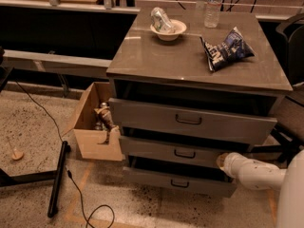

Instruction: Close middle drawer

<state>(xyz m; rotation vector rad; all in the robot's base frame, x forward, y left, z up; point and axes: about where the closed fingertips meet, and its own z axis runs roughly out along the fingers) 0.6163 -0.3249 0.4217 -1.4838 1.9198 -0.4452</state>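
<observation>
Judging the push line first: finds the wide grey metal middle drawer (156, 148), low-fronted with a small dark bail handle, standing part-open as second of three in the grey desk (166, 61), under the taller-fronted grey top drawer (142, 115) and above the similar low-fronted lowest drawer (152, 177). Runs long side to side across the view, front panel facing outward, with a dark gap showing behind its upper edge. Places the gripper (223, 160), at the tip of the white arm that extends from the lower right, at the right end of that front panel, right of the handle, touching it or all but touching. Finds it closed, but cannot tell whether clamped on anything. Puts the drawer body up-frame and to the left of the gripper, so probably calls for a straight push into the desk, square to the panel. Risks, judging from the off-centre contact, skewing the drawer or slipping off the panel's right corner. Leaves the brown cardboard box (97, 146) at the left well apart from that line.
</observation>
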